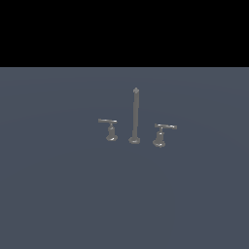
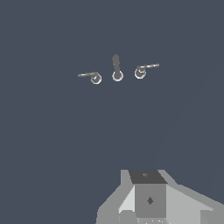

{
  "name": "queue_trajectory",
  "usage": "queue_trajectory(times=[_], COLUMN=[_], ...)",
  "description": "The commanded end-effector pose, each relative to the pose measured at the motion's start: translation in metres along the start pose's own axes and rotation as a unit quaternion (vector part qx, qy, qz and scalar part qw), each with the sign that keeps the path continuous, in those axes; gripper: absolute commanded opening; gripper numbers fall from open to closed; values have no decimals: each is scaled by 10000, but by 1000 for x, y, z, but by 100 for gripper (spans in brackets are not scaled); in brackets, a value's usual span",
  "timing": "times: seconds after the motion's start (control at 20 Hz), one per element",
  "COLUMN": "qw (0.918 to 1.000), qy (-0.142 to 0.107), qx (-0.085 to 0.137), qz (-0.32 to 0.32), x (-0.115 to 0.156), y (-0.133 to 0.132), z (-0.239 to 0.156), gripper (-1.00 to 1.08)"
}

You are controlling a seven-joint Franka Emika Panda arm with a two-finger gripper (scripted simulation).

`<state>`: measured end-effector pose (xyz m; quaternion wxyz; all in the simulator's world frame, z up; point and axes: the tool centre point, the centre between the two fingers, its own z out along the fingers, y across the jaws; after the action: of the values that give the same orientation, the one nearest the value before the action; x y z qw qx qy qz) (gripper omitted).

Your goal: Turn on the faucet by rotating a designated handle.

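The faucet (image 1: 135, 116) is a small grey three-piece set on the floor: a tall thin spout rod on a round foot with a short lever handle on either side. The handle (image 1: 160, 134), the slightly larger one, stands on the exterior view's right of the spout. The smaller twin (image 1: 111, 130) stands on the left. From the wrist view I look down on the spout (image 2: 116, 68) and both levers (image 2: 96, 77) (image 2: 140, 72), with the spout in the middle. My gripper (image 2: 148, 203) shows only as grey blocks at the picture's edge, far from the faucet and touching nothing.
The faucet stands on a flat dark blue-grey floor (image 1: 58, 194) that ends at a black background in the exterior view. The arm itself does not appear in the exterior view.
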<state>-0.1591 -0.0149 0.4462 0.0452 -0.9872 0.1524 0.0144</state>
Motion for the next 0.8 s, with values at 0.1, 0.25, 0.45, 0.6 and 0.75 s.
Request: queue_trajectory(times=[0.1, 0.25, 0.45, 0.6, 0.75], qw=[9972, 9921, 9812, 9698, 9558], qy=[-37, -59, -81, -90, -90], qx=[112, 166, 214, 231, 233], qz=[738, 1240, 1917, 2426, 2931], x=[37, 62, 93, 115, 137], y=[-1, 1, 5, 9, 15], z=[23, 40, 66, 87, 110], gripper=[-100, -100, -100, -100, -100])
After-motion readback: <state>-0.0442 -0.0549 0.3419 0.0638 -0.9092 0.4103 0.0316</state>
